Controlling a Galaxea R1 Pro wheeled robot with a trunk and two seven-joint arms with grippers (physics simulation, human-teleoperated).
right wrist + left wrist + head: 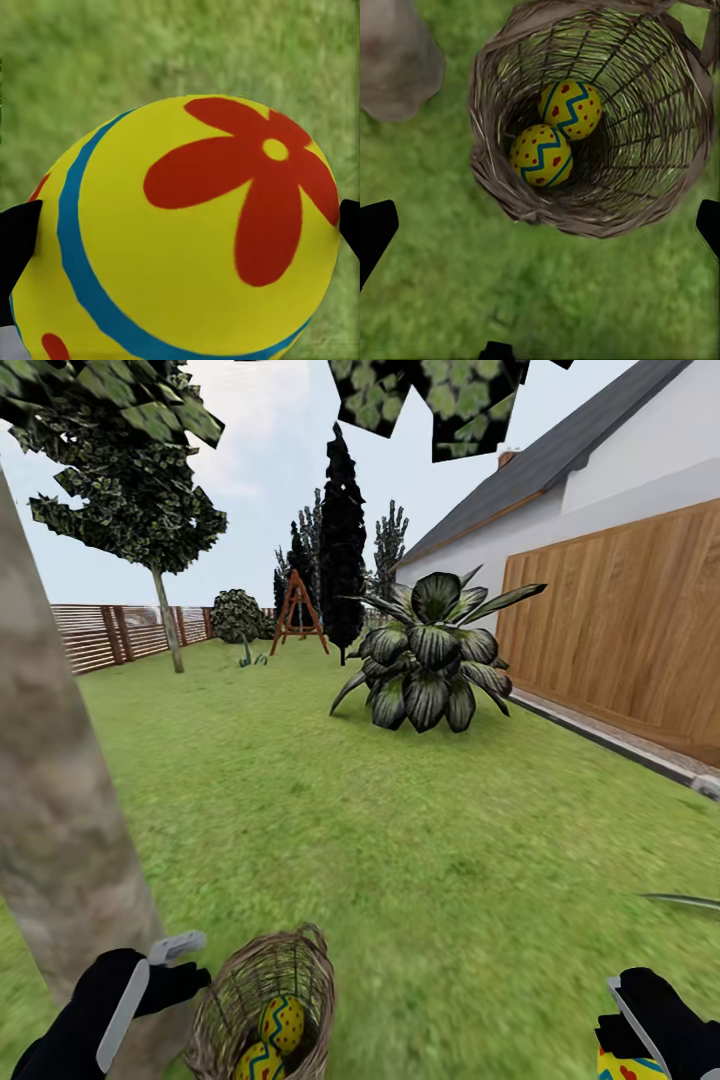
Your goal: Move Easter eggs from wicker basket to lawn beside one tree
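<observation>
The wicker basket (228, 985) stands on the lawn (400, 860) at the foot of a thick pale tree trunk (50, 810). Two yellow Easter eggs with red dots and blue zigzags (570, 109) (541, 155) lie in the bottom of the basket (675, 150). My left gripper (185, 963) hovers just left of the basket rim, between it and the trunk (397, 60), open and empty, its fingers (375, 232) spread wide. A third egg (187, 240), yellow with a red flower and a blue stripe, is held above the grass. My right gripper (640, 1050) is shut on it.
A big broad-leaved shrub (430, 655) grows mid-lawn ahead. A tall wooden fence (620, 630) and paved strip (620, 745) run along the right below the white house (640, 470). Far back stand a black conifer (342, 540), a thin-trunked tree (165, 610), an A-frame (298, 610) and a slat fence (110, 632).
</observation>
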